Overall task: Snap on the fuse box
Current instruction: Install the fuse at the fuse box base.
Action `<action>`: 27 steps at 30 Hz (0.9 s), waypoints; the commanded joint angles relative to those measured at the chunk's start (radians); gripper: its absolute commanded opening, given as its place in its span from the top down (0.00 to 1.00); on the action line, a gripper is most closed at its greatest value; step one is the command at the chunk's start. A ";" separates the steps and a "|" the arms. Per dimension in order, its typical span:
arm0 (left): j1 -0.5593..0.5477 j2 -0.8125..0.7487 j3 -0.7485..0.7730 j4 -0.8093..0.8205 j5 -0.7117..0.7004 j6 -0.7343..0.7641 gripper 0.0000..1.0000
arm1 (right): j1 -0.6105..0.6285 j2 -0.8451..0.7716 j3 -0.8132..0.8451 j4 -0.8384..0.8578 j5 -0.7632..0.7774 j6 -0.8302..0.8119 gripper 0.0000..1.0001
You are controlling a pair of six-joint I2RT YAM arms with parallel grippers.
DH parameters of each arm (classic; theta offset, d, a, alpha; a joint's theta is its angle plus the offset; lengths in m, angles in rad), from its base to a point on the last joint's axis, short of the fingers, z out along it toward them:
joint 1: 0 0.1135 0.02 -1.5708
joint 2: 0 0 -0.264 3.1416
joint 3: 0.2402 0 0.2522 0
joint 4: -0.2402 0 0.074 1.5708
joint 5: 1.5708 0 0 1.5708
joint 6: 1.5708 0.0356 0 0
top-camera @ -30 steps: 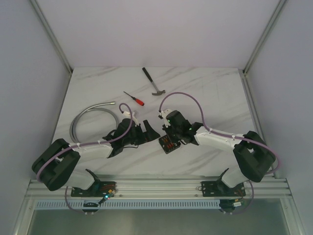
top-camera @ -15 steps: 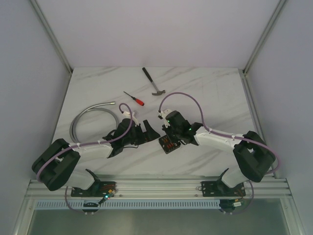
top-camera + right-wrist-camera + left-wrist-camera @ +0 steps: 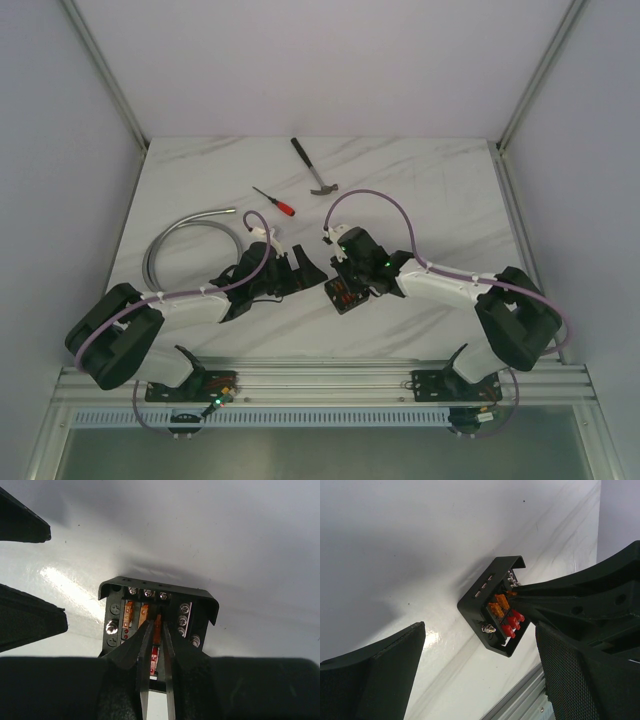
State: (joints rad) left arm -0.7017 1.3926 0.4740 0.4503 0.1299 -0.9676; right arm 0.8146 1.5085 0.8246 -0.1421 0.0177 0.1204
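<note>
The fuse box (image 3: 345, 296) is a small black square box lying face up on the white table between the two arms. Orange and red fuses fill its face (image 3: 131, 615). My right gripper (image 3: 157, 625) points down into the box. Its jaws stand slightly apart, one on each side of an orange fuse (image 3: 158, 626) seated in the box, with a thin gap on the right side. My left gripper (image 3: 480, 626) is wide open just left of the fuse box (image 3: 490, 605) and touches nothing. In the top view the left gripper (image 3: 305, 268) sits beside the right gripper (image 3: 349, 284).
A hammer (image 3: 315, 168) and a red-handled screwdriver (image 3: 275, 202) lie at the back of the table. A bent metal hose (image 3: 185, 232) lies at the left. An aluminium rail (image 3: 320, 380) runs along the near edge.
The right arm has stayed in place over the fuse box. The left arm and the box have not moved.
</note>
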 commanded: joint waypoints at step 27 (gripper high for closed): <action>-0.002 0.011 0.013 0.004 0.005 0.001 0.00 | 0.008 -0.013 0.051 -0.051 0.027 0.011 0.77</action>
State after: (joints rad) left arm -0.7017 1.3926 0.4740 0.4503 0.1303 -0.9680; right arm 0.8146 1.5082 0.8406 -0.1745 0.0273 0.1238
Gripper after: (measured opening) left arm 0.998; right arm 0.237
